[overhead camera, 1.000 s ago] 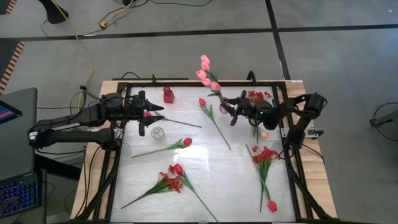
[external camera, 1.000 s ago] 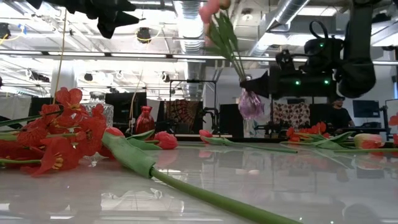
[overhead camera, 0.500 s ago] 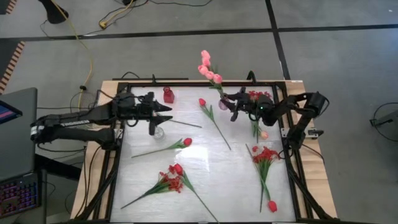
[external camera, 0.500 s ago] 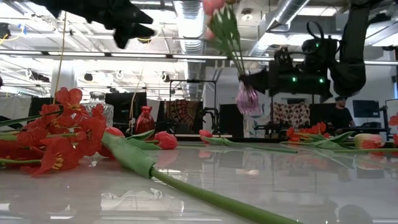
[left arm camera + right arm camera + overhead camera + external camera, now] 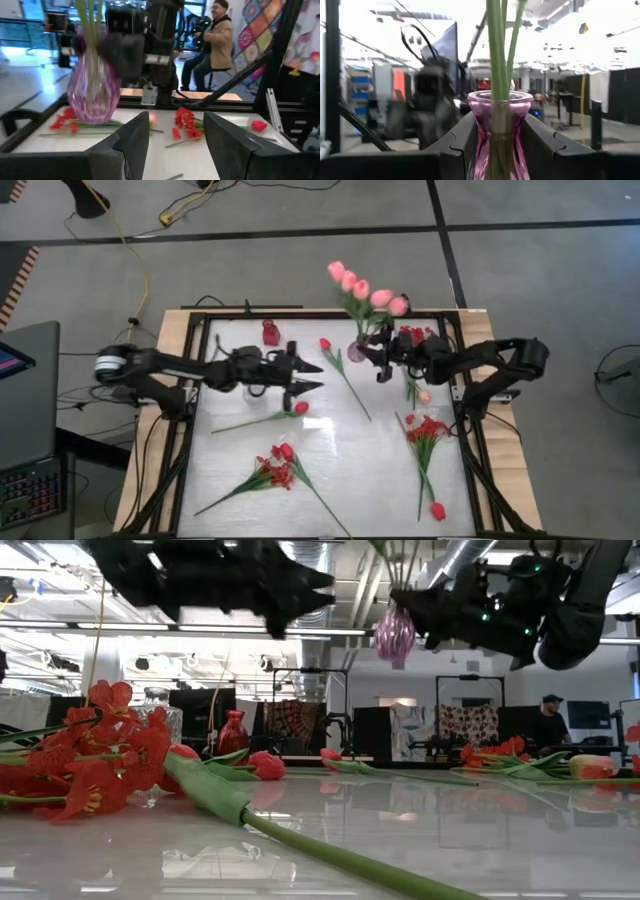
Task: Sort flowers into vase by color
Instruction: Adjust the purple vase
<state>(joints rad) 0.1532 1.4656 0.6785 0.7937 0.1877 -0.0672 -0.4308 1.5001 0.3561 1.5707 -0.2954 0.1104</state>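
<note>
Tulip (image 5: 300,408) on the table lies just below and beside the left gripper (image 5: 309,376), whose open, empty fingers are nearer it, stem running back along the arm's side, while the right gripper (image 5: 378,358) clamps the lifted purple vase (image 5: 394,635).

The table (image 5: 330,442) carries flowers lying flat: 1 spray (image 5: 272,470) near the front left, 1 tulip (image 5: 300,408) behind it, another tulip (image 5: 325,344) at centre rear. 2 sprays (image 5: 428,428) lie along the right side. The vase (image 5: 358,352), holding 5 tulips (image 5: 362,288), sits off the surface between the right gripper (image 5: 378,358) fingers, right of the left gripper (image 5: 312,376). A small bottle (image 5: 269,332) stands at the rear left.
</note>
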